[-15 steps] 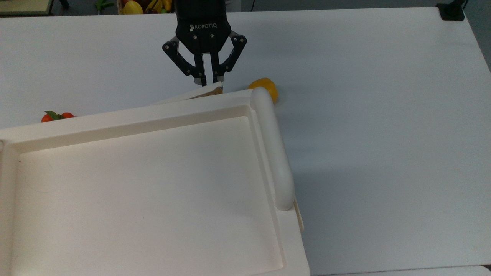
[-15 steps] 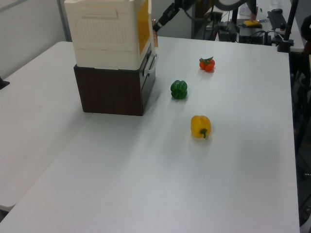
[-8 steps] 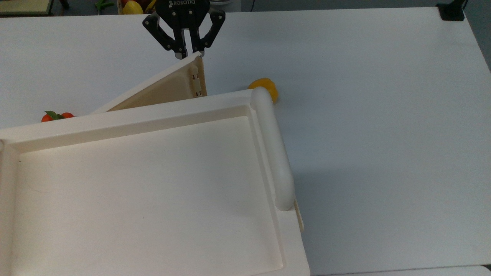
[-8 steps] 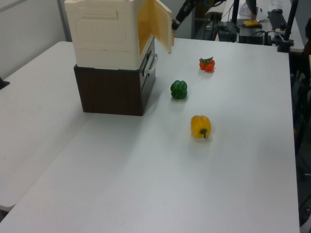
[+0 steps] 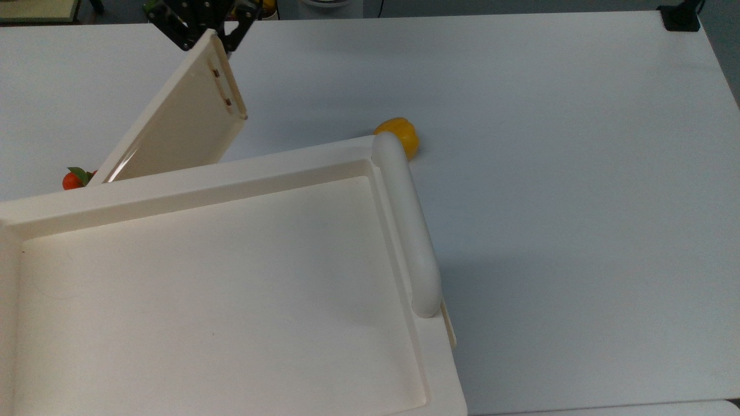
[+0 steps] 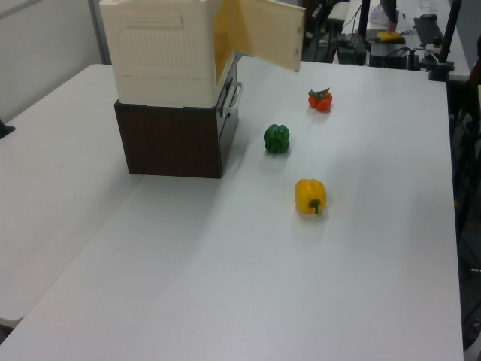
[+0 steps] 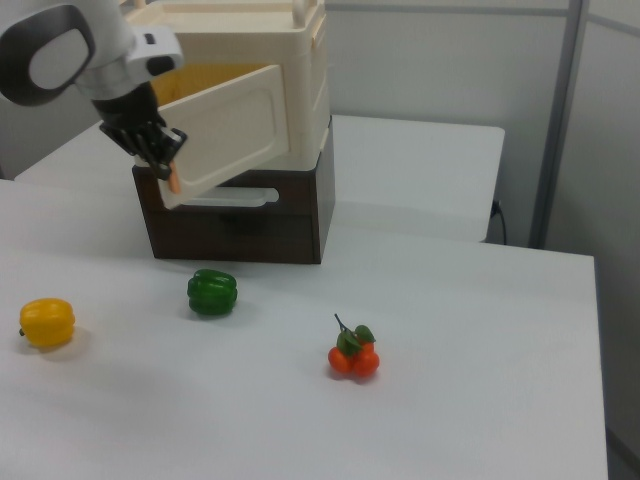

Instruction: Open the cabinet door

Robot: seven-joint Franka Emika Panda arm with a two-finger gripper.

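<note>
The cabinet door [image 6: 263,34] juts over bare table [image 6: 361,248] beside the green pepper [image 6: 276,138].

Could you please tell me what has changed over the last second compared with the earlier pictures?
The cabinet door has swung from nearly shut to wide open, its free edge carried toward the top view's upper left by the tool, which has stayed at that edge. The yellow pepper, green pepper and orange fruit have not moved.

Yellow pepper [image 6: 310,195] lying on white table [image 6: 225,286], well clear of dark brown base unit [image 6: 173,139]. Green pepper [image 6: 276,138] just beside that unit's front. Orange-red fruit cluster [image 6: 320,98], possibly small tomatoes, farther from it than green pepper, leaf on top.
</note>
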